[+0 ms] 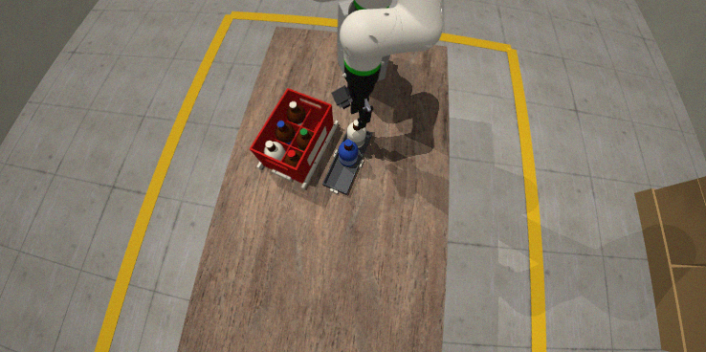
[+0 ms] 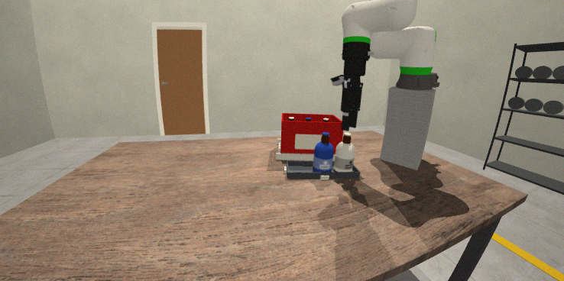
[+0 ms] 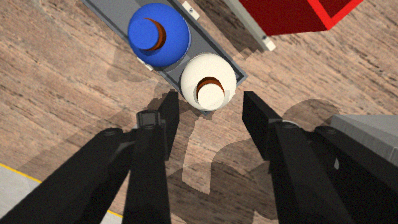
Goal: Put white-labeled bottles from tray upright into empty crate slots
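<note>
A white-labeled bottle (image 1: 357, 133) (image 2: 345, 156) (image 3: 207, 82) stands upright at the far end of the grey tray (image 1: 339, 181) (image 2: 303, 172) (image 3: 107, 17), next to a blue bottle (image 1: 348, 152) (image 2: 323, 156) (image 3: 157, 35). My gripper (image 1: 364, 121) (image 2: 348, 127) (image 3: 210, 105) hangs just above the white bottle's cap, fingers apart on either side of it and holding nothing. The red crate (image 1: 269, 120) (image 2: 290, 137) (image 3: 290, 15) stands beside the tray. It holds a white-labeled bottle (image 1: 272, 149) and several brown bottles. Its back slot nearest the tray is empty.
The robot's grey pedestal (image 2: 406, 129) stands on the table just behind the tray. A black shelf (image 2: 529, 113) is off to the right and cardboard boxes (image 1: 677, 251) lie on the floor. The wooden table (image 2: 157, 200) stretches wide in front.
</note>
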{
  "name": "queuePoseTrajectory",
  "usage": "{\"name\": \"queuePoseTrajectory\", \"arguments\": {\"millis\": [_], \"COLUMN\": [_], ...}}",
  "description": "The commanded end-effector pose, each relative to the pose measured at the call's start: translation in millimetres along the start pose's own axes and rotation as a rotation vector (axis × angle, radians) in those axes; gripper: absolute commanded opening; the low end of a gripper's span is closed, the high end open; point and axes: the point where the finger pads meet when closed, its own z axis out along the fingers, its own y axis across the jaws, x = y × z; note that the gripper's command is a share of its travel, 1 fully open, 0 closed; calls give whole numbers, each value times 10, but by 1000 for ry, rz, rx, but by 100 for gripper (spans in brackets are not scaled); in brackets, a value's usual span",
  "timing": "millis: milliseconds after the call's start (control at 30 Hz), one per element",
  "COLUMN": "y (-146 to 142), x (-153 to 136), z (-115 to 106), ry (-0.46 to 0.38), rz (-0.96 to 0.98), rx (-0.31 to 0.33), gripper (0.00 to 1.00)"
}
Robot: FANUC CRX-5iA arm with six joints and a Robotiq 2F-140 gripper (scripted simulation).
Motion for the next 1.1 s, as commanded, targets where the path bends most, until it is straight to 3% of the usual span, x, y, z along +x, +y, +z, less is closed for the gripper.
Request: {"name": "queuePoseTrajectory", "arguments": {"millis": [0, 1067], "y": [-5, -5], "x": [2, 2], "z": [-3, 162], "ry": [0, 0], "rz": [0, 0], "rx": [1, 1], "gripper": [44, 44]}}
